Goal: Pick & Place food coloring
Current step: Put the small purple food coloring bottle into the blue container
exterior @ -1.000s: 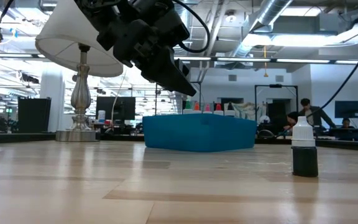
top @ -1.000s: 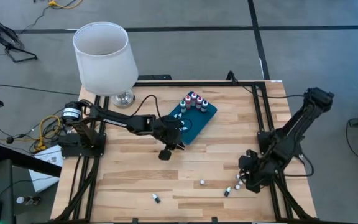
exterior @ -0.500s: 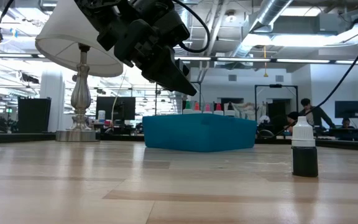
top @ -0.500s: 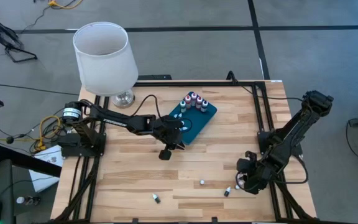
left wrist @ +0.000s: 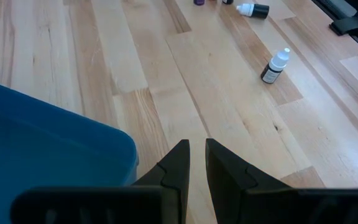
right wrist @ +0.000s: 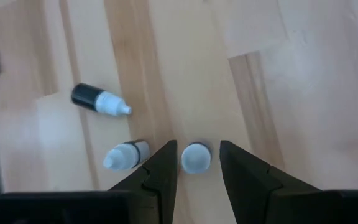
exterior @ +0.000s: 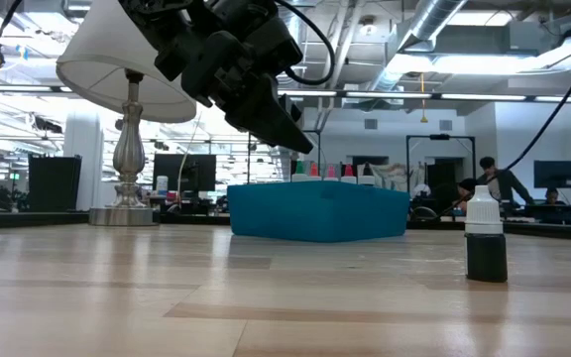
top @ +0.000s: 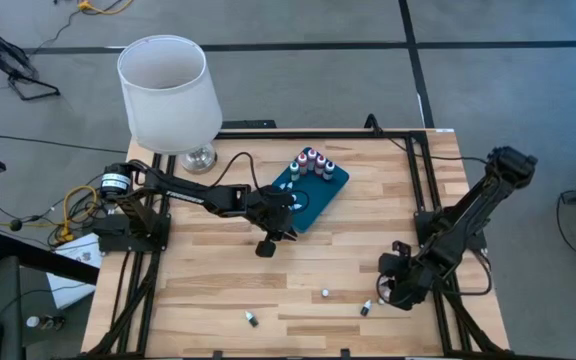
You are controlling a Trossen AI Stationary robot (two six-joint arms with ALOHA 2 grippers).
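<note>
You have several tiny capped food coloring bottles (top: 313,160) standing in the teal rounded plastic tray (top: 330,192); about five stray bottles (top: 251,319) remain on the pale wooden counter (top: 208,270); your right claw (right wrist: 196,169) straddles an upright one (right wrist: 196,158), half-open, holding nothing yet; your left claw (left wrist: 197,163) hangs shut and empty beside the tray.

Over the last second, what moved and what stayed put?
The right hand sank slightly toward the counter, jaws now open around an upright bottle without gripping it. The left hand stayed shut, empty, beside the teal tray. The loose bottles did not move.
</note>
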